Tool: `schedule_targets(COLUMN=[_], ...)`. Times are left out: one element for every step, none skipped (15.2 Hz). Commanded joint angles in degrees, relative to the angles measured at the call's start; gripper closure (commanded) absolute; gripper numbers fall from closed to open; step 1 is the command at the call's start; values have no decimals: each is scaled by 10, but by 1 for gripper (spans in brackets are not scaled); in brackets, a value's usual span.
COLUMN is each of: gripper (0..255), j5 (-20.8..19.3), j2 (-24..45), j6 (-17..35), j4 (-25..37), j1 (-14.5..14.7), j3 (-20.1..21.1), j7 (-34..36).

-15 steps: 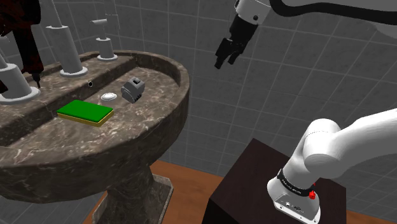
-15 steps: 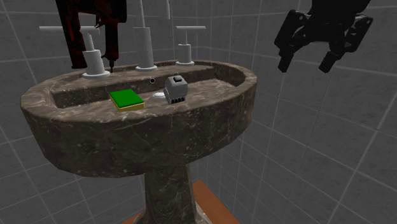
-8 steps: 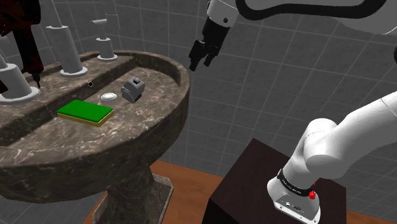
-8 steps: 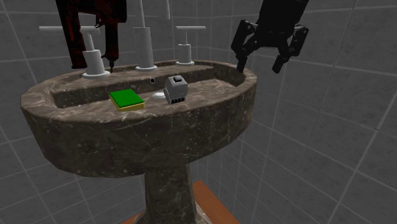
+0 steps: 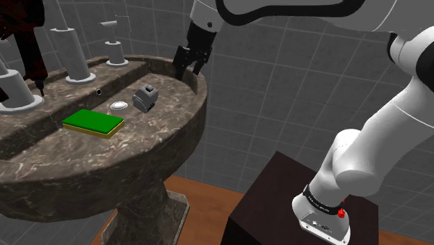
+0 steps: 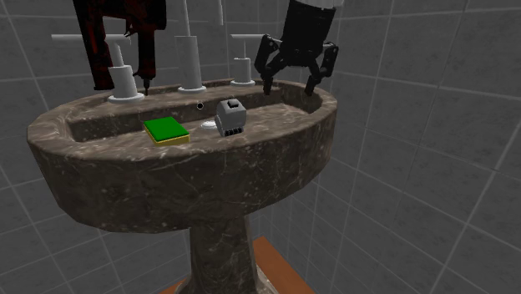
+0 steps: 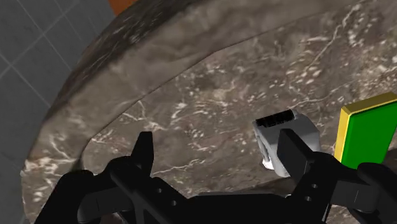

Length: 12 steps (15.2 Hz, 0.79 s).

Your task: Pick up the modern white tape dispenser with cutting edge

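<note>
A bathroom: a dark marbled pedestal sink (image 6: 134,179) with pale taps (image 6: 191,63) stands against grey tiled walls (image 6: 434,167).

Grey tiled walls (image 5: 292,83) with pale grout lines close in a dim bathroom, where a pedestal sink (image 5: 125,163) of dark, white-veined marble stands on a reddish-brown floor (image 5: 209,191). Three plain grey tap fittings (image 6: 191,67) rise from its back ledge against the tiles.

The rounded white arm (image 5: 362,160) has dark joints and an all-black gripper (image 5: 186,68).
</note>
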Motion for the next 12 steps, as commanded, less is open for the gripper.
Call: schedule_targets(gripper=[0,0,0,0,0,0,0,0,0,0,0,0], j5=[-3,-5,-8,-11,-14,-18,-22,-26,-31,-36,-37,-36], j2=[41,60,80,100,120,140,161,183,204,227,230,229], j6=[5,7,8,8,8,7,5,3,0,-5,-5,3], j4=[39,58,78,98,120,143,166,191,217,245,249,239], j1=[7,10,14,18,22,26,30,35,41,47,48,48], j3=[11,16,20,24,28,33,37,40,44,47,47,47], j7=[6,8,10,12,14,16,18,21,23,25,25,25])
